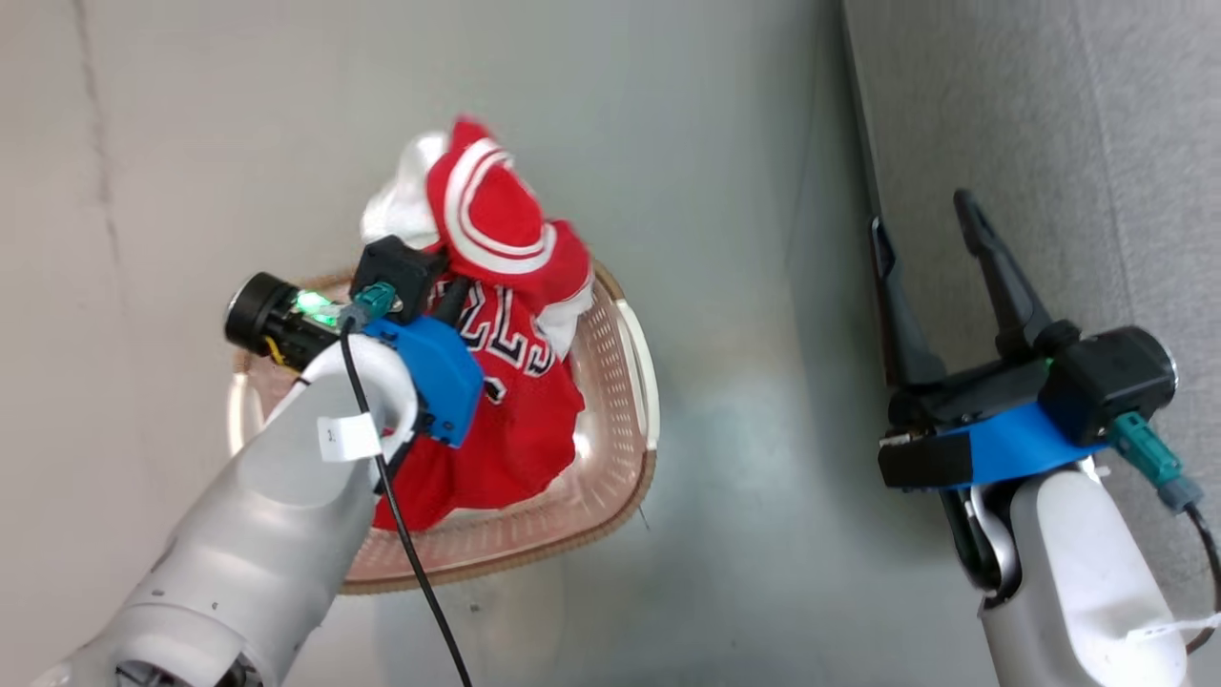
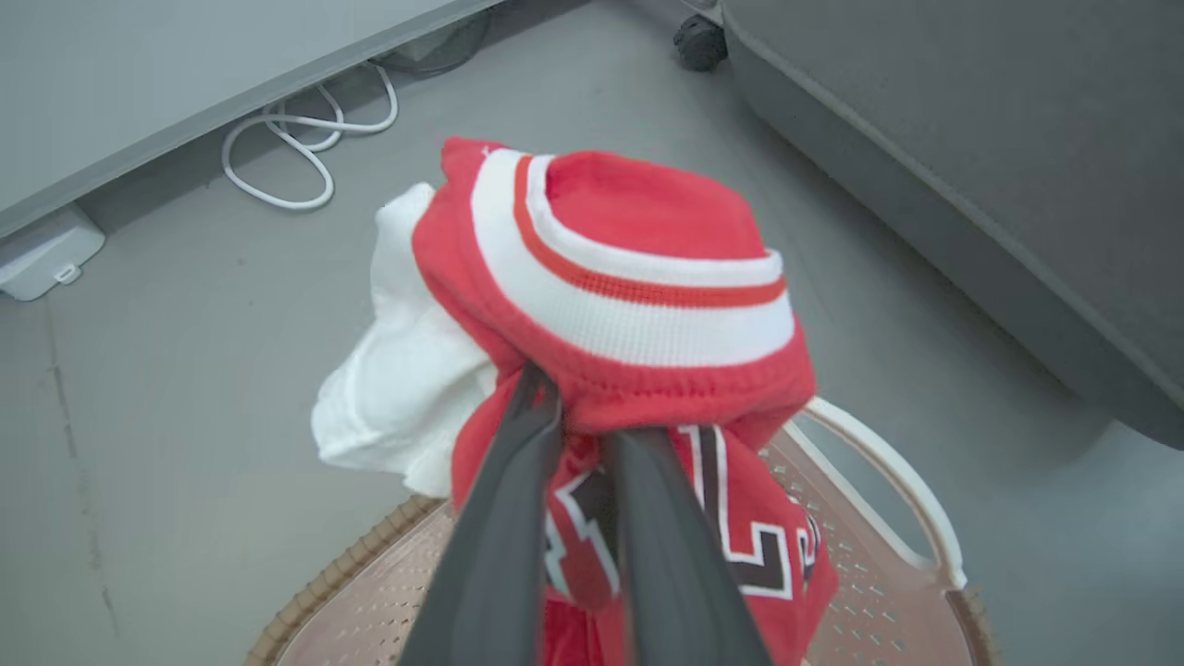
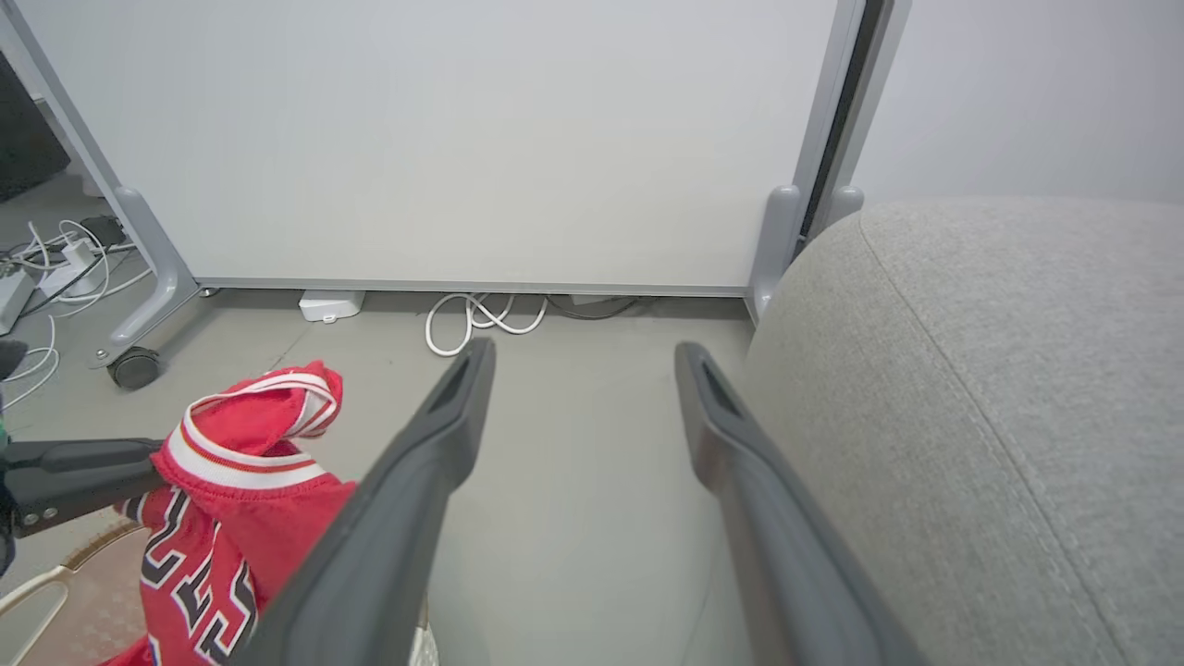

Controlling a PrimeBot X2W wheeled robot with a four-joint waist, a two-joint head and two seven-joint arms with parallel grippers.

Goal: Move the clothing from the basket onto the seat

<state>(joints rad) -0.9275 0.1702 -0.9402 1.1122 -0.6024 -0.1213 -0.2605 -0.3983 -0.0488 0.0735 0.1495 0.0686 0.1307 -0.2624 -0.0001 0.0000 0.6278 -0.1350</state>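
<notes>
Left tool tight on red clothing over basket

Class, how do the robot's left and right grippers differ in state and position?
The left gripper is shut on the red clothing; the right gripper stands open and empty. The left gripper is above the basket; the right gripper is beside the seat. Both have long dark fingers.

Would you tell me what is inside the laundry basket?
The lower part of a red jersey, pinched by the left gripper, hangs into the basket. Anything beneath it is covered.
</notes>
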